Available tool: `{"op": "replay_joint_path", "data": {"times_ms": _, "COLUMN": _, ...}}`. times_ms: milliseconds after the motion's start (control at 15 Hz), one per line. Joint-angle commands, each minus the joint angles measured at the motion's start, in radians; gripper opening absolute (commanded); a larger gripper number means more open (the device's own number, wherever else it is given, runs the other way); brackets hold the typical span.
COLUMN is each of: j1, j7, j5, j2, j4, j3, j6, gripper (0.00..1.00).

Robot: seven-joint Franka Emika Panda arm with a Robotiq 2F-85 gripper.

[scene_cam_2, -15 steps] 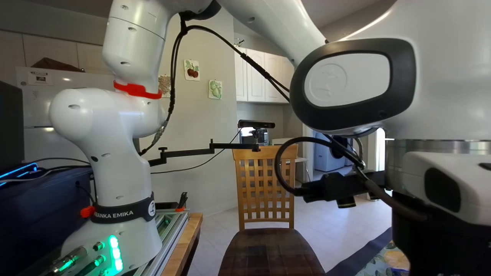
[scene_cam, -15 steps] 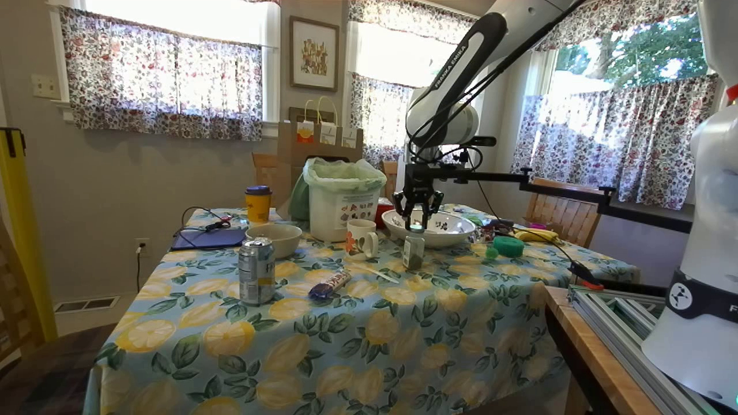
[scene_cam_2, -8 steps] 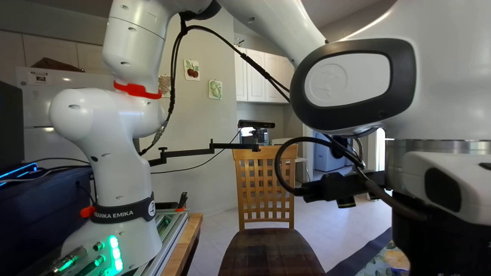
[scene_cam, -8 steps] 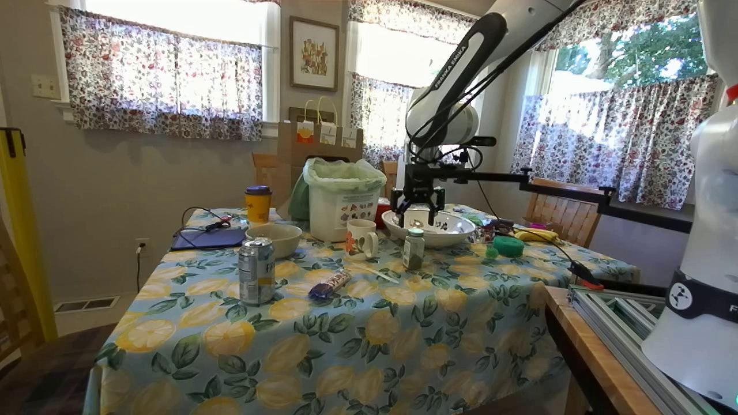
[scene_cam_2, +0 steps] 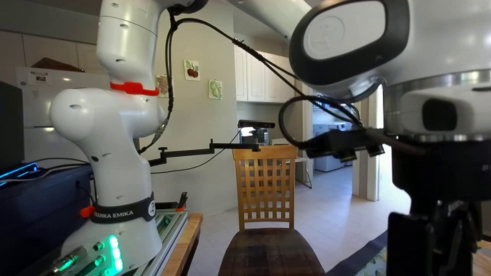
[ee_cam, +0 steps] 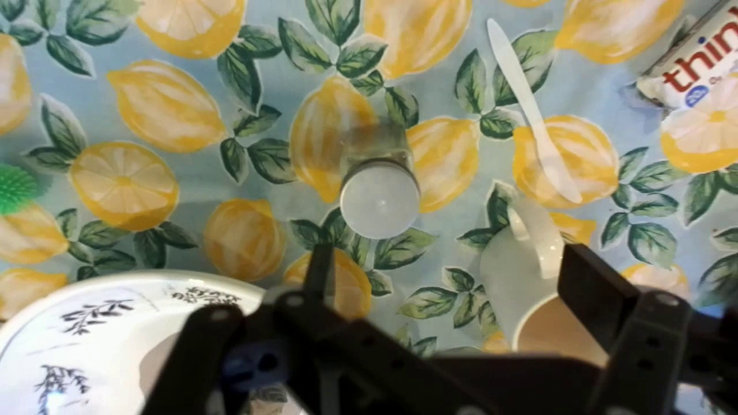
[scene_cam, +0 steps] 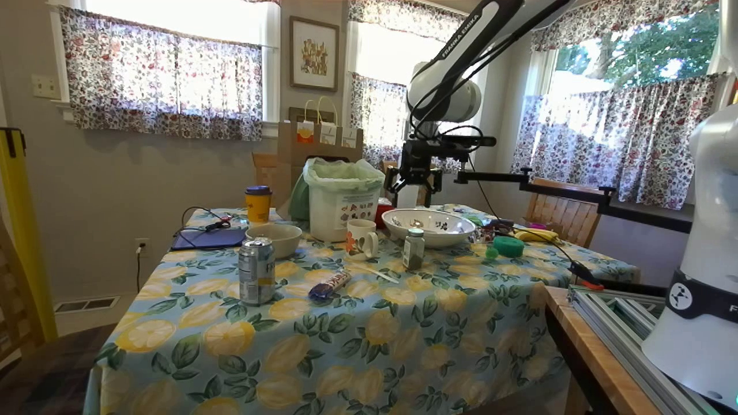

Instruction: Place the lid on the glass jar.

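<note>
Pincer (ee_cam: 447,271), spread wide with nothing gripped, is held well above a capped glass jar (scene_cam: 413,253), the lid (ee_cam: 380,202) judged to have been placed and only the withdrawal left to be finished. The lid is seen seated on top; whether it has been pressed or screwed tight cannot be told. The jar is stood upright on a desk (scene_cam: 450,282) dressed in lemon print. For the next move, the arm (scene_cam: 444,95) should be taken straight up and away, so that the jar is not nudged. Behind the jar, in an exterior view, a mug (scene_cam: 360,239) is set near one side and a wide white bowl (scene_cam: 452,237) close by; farther back, a lined bin (scene_cam: 326,216) is placed. Compared with the frame of one second ago, in which the lid was closely bracketed by the pincer, and that of half a second ago, in which the pincer was already parted but lower, a plain gap has now been opened above the lid. Jar, lid, mug and bowl, meanwhile, are found just where they were on the desk.
</note>
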Motion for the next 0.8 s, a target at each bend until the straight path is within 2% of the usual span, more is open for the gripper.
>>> {"op": "replay_joint_path", "data": {"times_ms": 0, "j1": -0.014, "j7": -0.07, "j5": 0.021, "j2": -0.145, "j4": -0.042, "j3": 0.026, "j6": -0.085, "gripper": 1.0}}
{"op": "replay_joint_path", "data": {"times_ms": 67, "j1": -0.013, "j7": -0.015, "j5": -0.002, "j2": -0.062, "j4": 0.001, "j3": 0.023, "j6": -0.056, "gripper": 1.0}}
{"op": "replay_joint_path", "data": {"times_ms": 267, "j1": -0.017, "j7": -0.033, "j5": -0.001, "j2": -0.123, "j4": -0.01, "j3": 0.033, "j6": -0.09, "gripper": 1.0}}
{"op": "replay_joint_path", "data": {"times_ms": 733, "j1": -0.017, "j7": -0.036, "j5": -0.001, "j2": -0.125, "j4": -0.017, "j3": 0.033, "j6": -0.092, "gripper": 1.0}}
